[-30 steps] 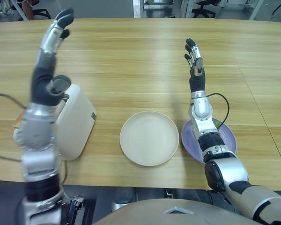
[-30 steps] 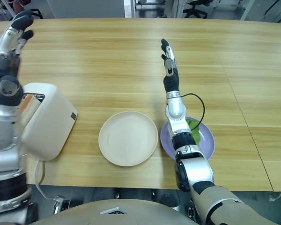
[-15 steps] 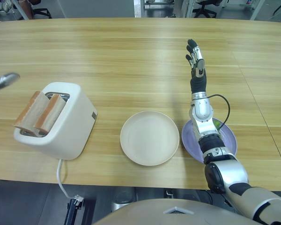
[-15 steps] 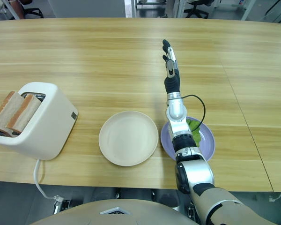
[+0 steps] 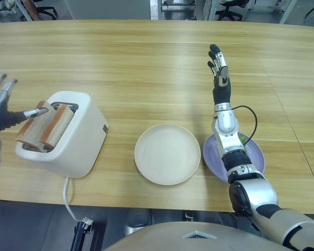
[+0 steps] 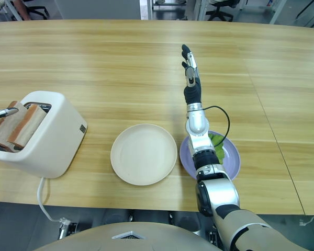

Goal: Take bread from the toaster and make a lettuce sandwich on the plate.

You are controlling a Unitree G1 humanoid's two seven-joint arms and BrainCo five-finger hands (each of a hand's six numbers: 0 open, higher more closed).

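A white toaster [image 5: 78,137] stands at the left of the wooden table with two bread slices [image 5: 43,124] sticking up from its slots. My left hand [image 5: 0,107] is at the left edge, fingers spread open, one fingertip touching the outer slice. A cream plate [image 5: 167,153] lies bare in the middle. To its right a purple plate [image 5: 254,151] holds green lettuce [image 6: 217,141], partly hidden by my right forearm. My right hand [image 5: 218,65] is raised above the table beyond that plate, fingers straight and open, holding nothing.
The toaster's white cord [image 5: 69,196] hangs over the table's front edge. Chairs and desks stand beyond the table's far side. Bare wood stretches across the far half of the table.
My left arm, raised in front of the toaster a second ago, swung out to the left and now returns low beside the bread. The right hand has barely moved.
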